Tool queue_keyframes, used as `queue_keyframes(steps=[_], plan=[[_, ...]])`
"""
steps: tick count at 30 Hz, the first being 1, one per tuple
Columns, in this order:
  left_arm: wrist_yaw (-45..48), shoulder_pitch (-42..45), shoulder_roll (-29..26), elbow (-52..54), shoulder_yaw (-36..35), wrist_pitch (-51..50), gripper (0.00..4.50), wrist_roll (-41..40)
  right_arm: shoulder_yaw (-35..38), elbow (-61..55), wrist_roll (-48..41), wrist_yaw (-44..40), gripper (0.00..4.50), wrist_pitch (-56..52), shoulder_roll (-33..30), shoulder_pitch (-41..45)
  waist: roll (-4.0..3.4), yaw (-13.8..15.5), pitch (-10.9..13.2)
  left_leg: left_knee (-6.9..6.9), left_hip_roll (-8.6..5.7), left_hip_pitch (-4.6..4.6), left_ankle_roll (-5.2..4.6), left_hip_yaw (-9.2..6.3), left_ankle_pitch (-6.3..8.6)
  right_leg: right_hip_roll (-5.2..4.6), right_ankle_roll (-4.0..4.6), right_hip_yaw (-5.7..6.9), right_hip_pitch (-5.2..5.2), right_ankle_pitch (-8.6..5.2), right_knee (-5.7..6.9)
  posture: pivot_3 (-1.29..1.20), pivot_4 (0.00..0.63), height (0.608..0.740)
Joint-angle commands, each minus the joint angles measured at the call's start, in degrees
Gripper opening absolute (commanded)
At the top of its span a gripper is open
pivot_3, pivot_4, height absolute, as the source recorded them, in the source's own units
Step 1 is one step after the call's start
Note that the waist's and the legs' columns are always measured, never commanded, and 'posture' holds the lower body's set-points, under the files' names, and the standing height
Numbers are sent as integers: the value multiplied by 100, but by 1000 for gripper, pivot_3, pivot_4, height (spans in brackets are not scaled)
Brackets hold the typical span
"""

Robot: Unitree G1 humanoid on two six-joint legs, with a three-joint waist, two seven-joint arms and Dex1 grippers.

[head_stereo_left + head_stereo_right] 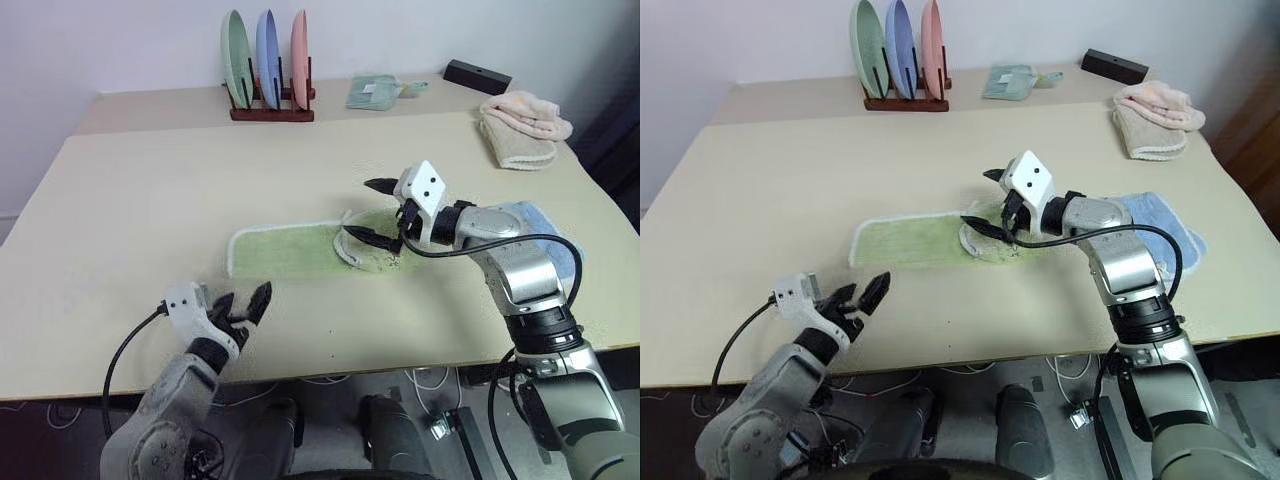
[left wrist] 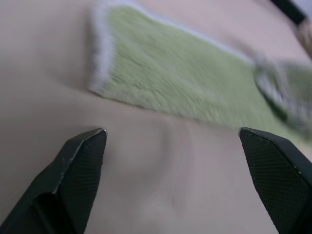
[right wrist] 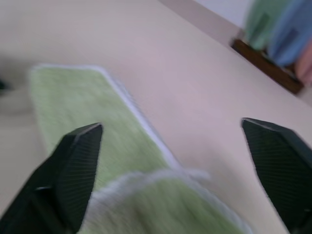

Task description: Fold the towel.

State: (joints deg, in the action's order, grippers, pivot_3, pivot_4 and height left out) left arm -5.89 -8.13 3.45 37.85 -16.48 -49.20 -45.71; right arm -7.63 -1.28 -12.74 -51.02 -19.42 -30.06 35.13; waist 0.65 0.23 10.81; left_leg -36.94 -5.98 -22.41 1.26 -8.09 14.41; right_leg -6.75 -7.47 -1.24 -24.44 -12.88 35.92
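Observation:
The light green towel point(image 1: 290, 250) lies as a long strip in the middle of the table point(image 1: 150, 200), white corded edge showing. Its right end is turned over into a rumpled flap point(image 1: 985, 240). My right gripper point(image 1: 358, 208) hovers just above that flap, open, with nothing between its fingers; the right wrist view looks along the towel point(image 3: 78, 107) below the spread fingers. My left gripper point(image 1: 245, 297) is open too, low over bare table near the front edge, a short way in front of the towel's left end point(image 2: 185, 83).
A light blue towel point(image 1: 545, 225) lies under my right forearm. Pink and beige towels point(image 1: 520, 125) are piled at the back right. A wooden rack with three plates point(image 1: 268, 60), a small teal dustpan point(image 1: 375, 92) and a black box point(image 1: 477, 75) stand at the back.

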Motion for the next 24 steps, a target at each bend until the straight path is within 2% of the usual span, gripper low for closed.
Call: queue_keyframes(steps=[1, 6, 8, 10, 16, 19, 22, 24], plan=[[-854, 504, 178, -408, -473, -297, 4500, -753, 30, -458, -172, -81, 4437, 34, 50, -69, 2, 39, 1, -2, 0, -1, 0, 1, 0, 0, 0, 0, 0, 0, 0, 0, 150, 740], [-1693, 1352, 354, -1259, -788, -91, 4500, -1218, -137, -753, -81, -65, 4437, 64, 51, -395, 3, 60, -2, -7, -3, 2, 2, 2, -1, 0, 2, -1, 5, 1, 1, 0, 150, 740], [-1704, 1507, 242, -1400, -628, -114, 3971, -1259, -171, -892, -74, -28, 4500, 24, 49, -508, 2, 56, -2, -7, -4, 4, 2, 4, -1, 0, 2, -2, 8, 1, 1, 0, 150, 740], [-1728, 1571, 230, -1467, -566, -82, 3211, -1359, -181, -991, -75, -2, 4500, -15, 44, -577, 2, 56, -3, -7, -4, 4, 3, 4, -1, 0, 2, -2, 7, 2, 1, 0, 150, 740], [-1741, 1652, 208, -1487, -647, 159, 94, -1624, -198, -1244, -69, 68, 4500, -162, 6, -745, 8, 66, 1, -8, -7, 0, 3, 2, -1, -1, 2, -2, 7, 1, -3, 0, 150, 740], [-1616, 1728, 63, -1339, -871, 519, 35, -1803, -205, -1371, -60, 97, 4500, -238, -17, -809, 9, 58, 2, -6, -6, 0, 3, 2, 0, -1, 2, -2, 6, 1, -4, 0, 150, 740], [-1438, 1744, -318, -1207, -1171, 867, 35, -1892, -214, -1468, -66, 112, 4500, -307, -36, -832, 10, 42, 3, -4, -3, 0, 4, 3, 0, 1, 3, -2, 3, 1, -5, 0, 150, 740], [-1321, 1695, -779, -1206, -1481, 1001, 35, -1915, -221, -1506, -68, 124, 4500, -340, -42, -834, 10, 27, 3, -1, 0, 1, 6, 4, 1, 4, 3, -3, 0, 2, -3, 0, 150, 740]])
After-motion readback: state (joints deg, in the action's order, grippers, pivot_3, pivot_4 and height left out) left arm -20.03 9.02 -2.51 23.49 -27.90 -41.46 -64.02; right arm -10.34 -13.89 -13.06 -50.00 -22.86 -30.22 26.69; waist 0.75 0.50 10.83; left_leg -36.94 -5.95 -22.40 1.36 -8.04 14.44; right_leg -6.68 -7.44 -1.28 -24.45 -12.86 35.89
